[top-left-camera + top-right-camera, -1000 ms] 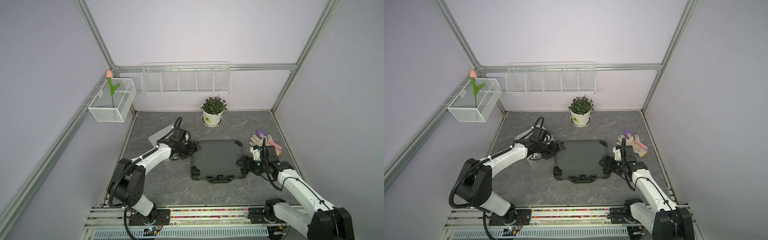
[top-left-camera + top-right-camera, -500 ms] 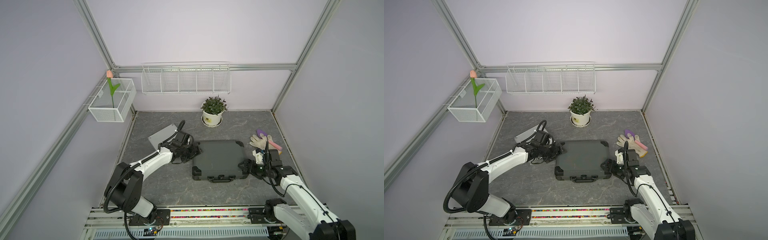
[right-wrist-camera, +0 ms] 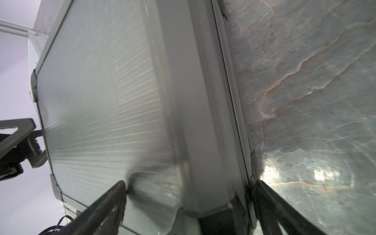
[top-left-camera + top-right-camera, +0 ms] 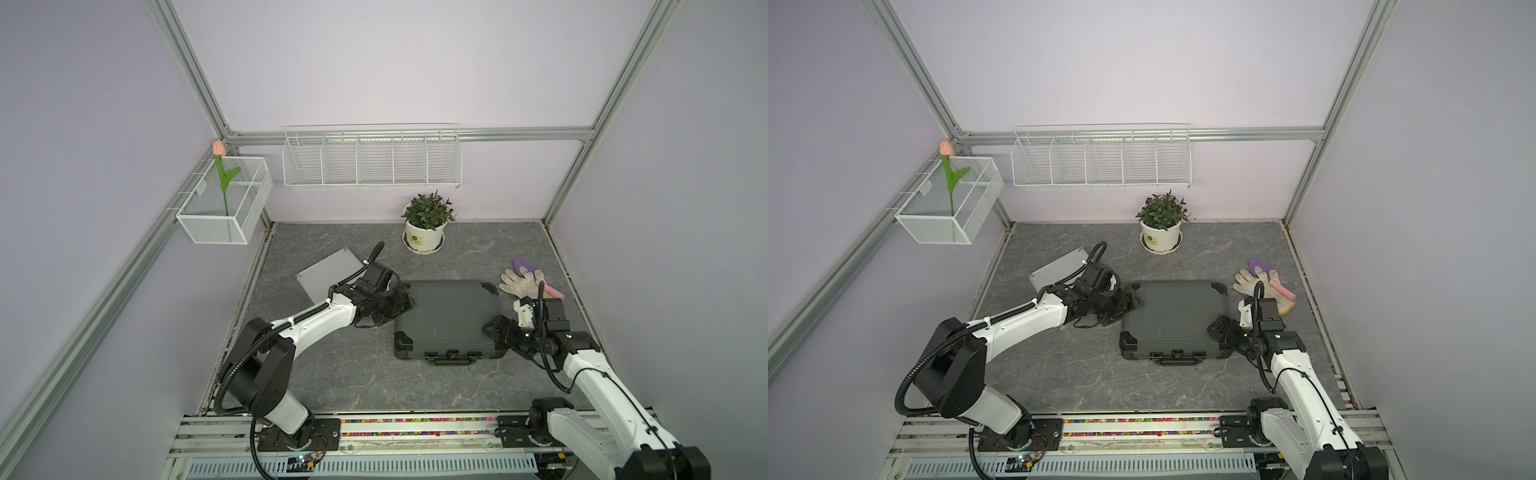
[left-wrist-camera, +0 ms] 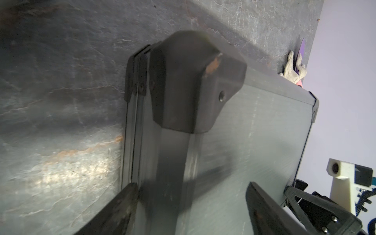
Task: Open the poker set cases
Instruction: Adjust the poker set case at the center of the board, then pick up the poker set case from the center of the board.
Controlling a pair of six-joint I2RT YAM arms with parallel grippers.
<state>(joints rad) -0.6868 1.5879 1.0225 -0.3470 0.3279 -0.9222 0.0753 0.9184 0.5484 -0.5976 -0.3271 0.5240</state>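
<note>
The larger dark grey poker set case (image 4: pixel 449 320) (image 4: pixel 1171 320) lies flat and closed mid-table, its handle and latches (image 4: pixel 451 356) facing the front. My left gripper (image 4: pixel 405 301) (image 5: pixel 191 185) is open at its back left corner, one finger low against the side wall and the other above the lid (image 5: pixel 254 132). At the case's right front corner my right gripper (image 4: pixel 492 330) (image 3: pixel 189 184) stands open astride the edge. One of its fingertips is close over the ribbed lid (image 3: pixel 101 101). The small silver case (image 4: pixel 328 274) lies closed behind my left arm, partly hidden.
A potted plant (image 4: pixel 426 224) stands at the back centre. A work glove (image 4: pixel 521 282) with a purple and pink tool lies right of the dark case. A wire shelf (image 4: pixel 372 160) and a basket with a tulip (image 4: pixel 224 208) hang on the walls.
My left gripper moved slightly right, staying at the dark case's corner. The right arm drew back toward the front and its jaws spread wider. The dark case shifted slightly to the right.
</note>
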